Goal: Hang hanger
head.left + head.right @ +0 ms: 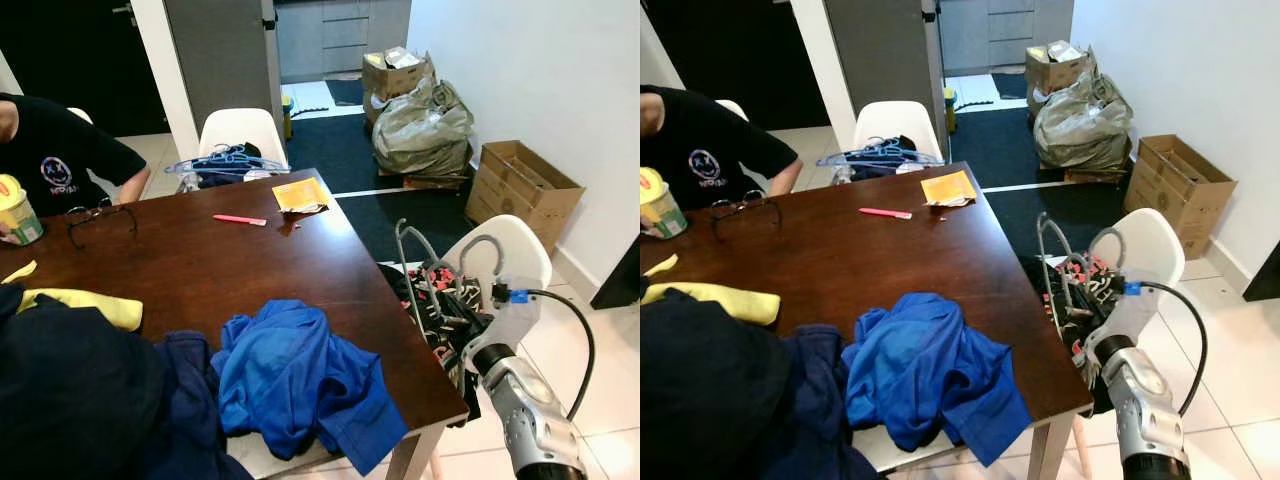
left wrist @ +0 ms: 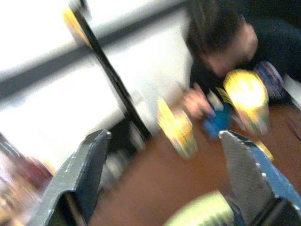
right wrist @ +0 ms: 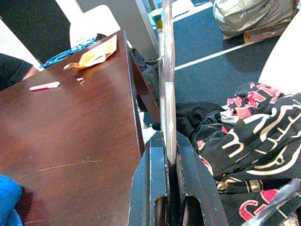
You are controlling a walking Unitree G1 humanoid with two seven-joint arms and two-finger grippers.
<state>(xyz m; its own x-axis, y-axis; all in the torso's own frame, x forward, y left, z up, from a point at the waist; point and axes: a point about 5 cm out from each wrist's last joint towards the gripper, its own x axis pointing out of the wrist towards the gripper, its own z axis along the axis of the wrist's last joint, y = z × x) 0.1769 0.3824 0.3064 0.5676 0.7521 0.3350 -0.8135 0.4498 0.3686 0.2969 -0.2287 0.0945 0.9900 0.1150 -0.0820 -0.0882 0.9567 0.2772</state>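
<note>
At the lower right of the frame, the right pincer clamps a thin grey hanger beside the tabletop, over patterned clothes, where its hook may snag; the left pincer gapes wide.

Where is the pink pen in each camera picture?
Left eye view: pink pen on the far half of the table, near the yellow envelope.
Right eye view: same spot, beside the envelope.
Right wrist view: on the table, near the envelope.
Left wrist view: too blurred to tell.
Shared landmark: the yellow envelope.
</note>
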